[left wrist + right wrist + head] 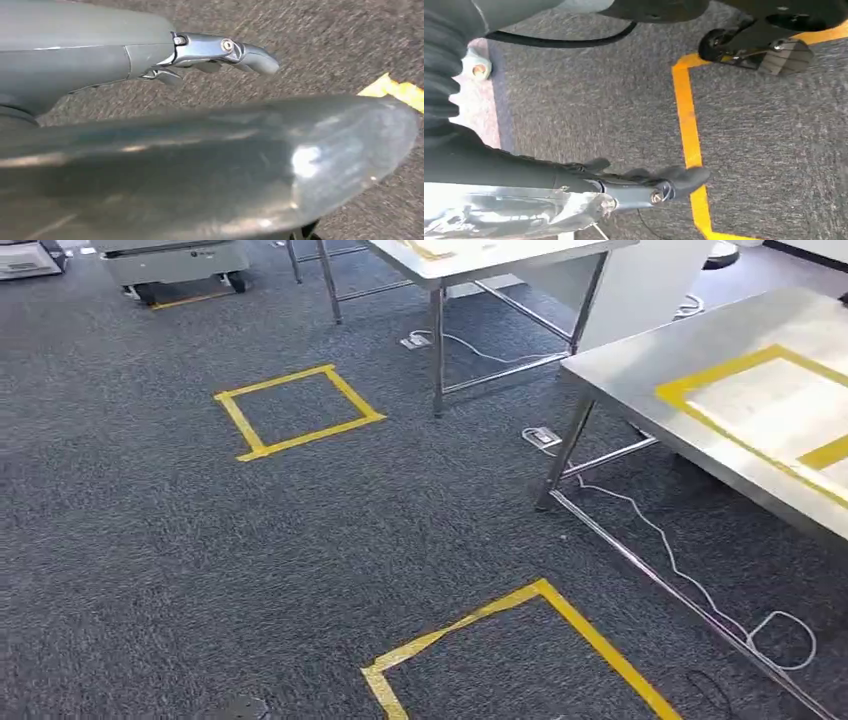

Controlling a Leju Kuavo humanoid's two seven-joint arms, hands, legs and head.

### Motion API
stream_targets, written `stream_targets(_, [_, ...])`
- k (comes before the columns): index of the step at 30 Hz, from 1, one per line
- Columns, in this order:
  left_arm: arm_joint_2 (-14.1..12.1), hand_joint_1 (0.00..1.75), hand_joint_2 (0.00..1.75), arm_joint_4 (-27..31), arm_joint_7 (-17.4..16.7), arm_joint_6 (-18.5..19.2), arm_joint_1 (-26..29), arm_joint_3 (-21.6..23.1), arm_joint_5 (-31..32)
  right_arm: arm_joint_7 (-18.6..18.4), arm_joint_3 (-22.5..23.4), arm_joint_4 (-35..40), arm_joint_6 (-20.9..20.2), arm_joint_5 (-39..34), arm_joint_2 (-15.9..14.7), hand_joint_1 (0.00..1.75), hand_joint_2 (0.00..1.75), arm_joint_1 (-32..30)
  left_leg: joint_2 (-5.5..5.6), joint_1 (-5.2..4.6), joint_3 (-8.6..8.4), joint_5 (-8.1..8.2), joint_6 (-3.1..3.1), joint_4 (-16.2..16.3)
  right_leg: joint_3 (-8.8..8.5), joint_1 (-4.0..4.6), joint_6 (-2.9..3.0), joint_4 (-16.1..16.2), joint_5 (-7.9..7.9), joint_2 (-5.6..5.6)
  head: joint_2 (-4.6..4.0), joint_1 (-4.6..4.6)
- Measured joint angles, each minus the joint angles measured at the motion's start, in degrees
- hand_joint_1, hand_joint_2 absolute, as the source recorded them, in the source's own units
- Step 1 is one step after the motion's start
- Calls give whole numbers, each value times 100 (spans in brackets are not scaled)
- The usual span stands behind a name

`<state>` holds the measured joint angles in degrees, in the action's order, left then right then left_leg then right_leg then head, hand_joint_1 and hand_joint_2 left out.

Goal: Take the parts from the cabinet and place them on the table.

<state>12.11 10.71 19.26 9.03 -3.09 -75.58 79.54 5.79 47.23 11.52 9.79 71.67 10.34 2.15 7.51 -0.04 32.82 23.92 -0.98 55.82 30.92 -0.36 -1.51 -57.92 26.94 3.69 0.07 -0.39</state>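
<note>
plainly, the robot is mid-walk over grey carpet point(150, 540), its arms hanging. the left hand point(220, 52) hangs over the carpet with fingers stretched out and nothing in them; the right hand point(644, 185) is likewise extended and holds nothing, a yellow tape line point(689, 130) on the floor under it. no cabinet or parts can be seen, so where the parts lie cannot be told. two steel tables show: the near table point(640, 370) at about two o'clock, and the far table point(480, 260) at twelve. two taped squares mark the floor, one square point(298, 410) at eleven o'clock, the other square point(520, 650) at six. one white cable point(690, 580) trails by the near table's legs at four o'clock; a foot could likely snag it, or a turn taken too wide could knock a table leg.
</note>
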Motion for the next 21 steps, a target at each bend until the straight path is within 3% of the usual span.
stream_targets(1, [-13, 0, 0, 0, 26, 88, 2, 0, -2, 0, -11, 0, -6, 2, -4, 0, 175, 7, -104, 4, 16, 43, -9, 41, -9, -31, 52, 44, -33, -82, 0, 4])
stream_targets(2, [-15, 0, 0, 0, 61, 133, 10, 0, -2, 2, -11, 0, -17, 2, -7, 0, 175, 12, -415, -24, 94, 189, -34, 201, -13, -18, 81, 59, -41, -142, 0, -16])
stream_targets(3, [-15, 0, 0, 0, 109, 140, -2, 2, -2, 2, -11, 0, -22, 0, -7, 0, 175, 13, -555, -20, 276, 427, -61, 566, -6, -9, 104, 59, -45, -217, 0, -42])
stream_targets(5, [-20, 0, 0, 0, 160, 135, -25, 22, 0, -17, -11, 0, -37, -7, -7, 0, 175, -7, -657, -10, 718, 838, -97, 1491, 4, 6, 115, 58, -40, -411, 0, -39])
stream_targets(6, [-20, 0, 0, 0, 170, 124, -19, 31, 0, -24, -11, 0, -39, -13, -7, 0, 175, -7, -668, -2, 835, 888, -111, 1739, 8, 6, 116, 57, -38, -494, 0, -37])
stream_targets(7, [-22, 0, 0, 0, 177, 113, -7, 33, 0, -33, -11, 0, -46, -18, -7, 0, 175, -9, -677, 8, 826, 813, -119, 1735, 8, 6, 116, 57, -36, -566, 0, -37])
stream_targets(8, [-30, 0, 0, 0, 186, 107, 5, 33, 0, -35, -11, 0, -52, -20, -7, 0, 175, -7, -691, 16, 709, 623, -125, 1512, 8, 3, 112, 57, -33, -633, 0, -42])
stream_targets(9, [-42, 0, 0, 0, 186, 105, 8, 33, 2, -39, -9, 0, -61, -22, -7, 0, 175, 0, -724, 22, 482, 381, -125, 1095, 3, -1, 102, 57, -28, -704, 0, -42])
stream_targets(10, [-52, 0, 0, 0, 186, 80, 6, 35, 2, -50, -9, 0, -70, -29, -7, 0, 175, 6, -850, 25, 194, 162, -122, 593, -12, -5, 88, 56, -19, -765, 0, -42])
stream_targets(11, [-46, 0, 0, 0, 186, 61, 0, 37, 9, -57, -9, 0, -74, -44, -7, 0, 175, 15, -1208, 18, -39, 86, -121, 235, -25, 24, 57, 50, -6, -800, 0, -50])
stream_targets(12, [-44, 0, 0, 0, 184, 24, -31, 48, 22, -67, -6, -2, -76, -72, -4, 0, 175, 5, -1205, -5, -96, 148, -97, 9, 8, 80, 4, -25, 44, -850, 0, -92])
stream_targets(13, [-44, 0, 0, 0, 175, -1, -47, 70, 42, -87, -6, 0, -79, -101, -4, 0, 175, -2, -1135, -1, -53, 137, -29, 80, 5, 81, -19, 11, 32, -917, 2, -68])
stream_targets(15, [-42, 0, 0, 0, 133, -57, -19, 96, 120, -100, 4, 0, -79, -155, -7, 0, 175, 2, -1007, -19, -36, 149, 26, 77, -62, 77, -61, 28, 51, -1050, 2, -61])
stream_targets(16, [-33, 0, 0, 0, 90, -79, -13, 109, 162, -107, 9, 0, -79, -203, -7, 0, 175, 3, -938, 7, -51, 121, 72, 57, -55, 55, -110, 12, 85, -1053, 2, -81])
stream_targets(17, [-13, 0, 0, 0, 59, -107, 0, 138, 227, -107, 28, 0, -79, -262, -7, 0, 175, 5, -896, 15, -53, 114, 97, 56, 1, 35, -151, -132, 211, -761, 2, -50])
stream_targets(18, [0, 0, 0, 0, 39, -138, -14, 166, 271, -120, 59, 0, -79, -319, -7, 0, 175, -6, -866, 16, -46, 106, 136, 56, 145, 28, -154, -467, 413, -557, 2, -28])
stream_targets(20, [64, 0, 0, 0, 9, -202, -57, 245, 337, -151, 149, 0, -79, -391, -15, 0, 175, -44, -711, 7, -25, 94, 174, 57, 604, 36, -162, -1437, 844, -394, 2, -22])
stream_targets(21, [92, 0, 0, 0, -11, -232, -62, 264, 350, -164, 179, 0, -79, -411, -17, 0, 175, -62, -632, 0, -25, 93, 183, 57, 788, 36, -154, -1788, 940, -376, 0, -22])
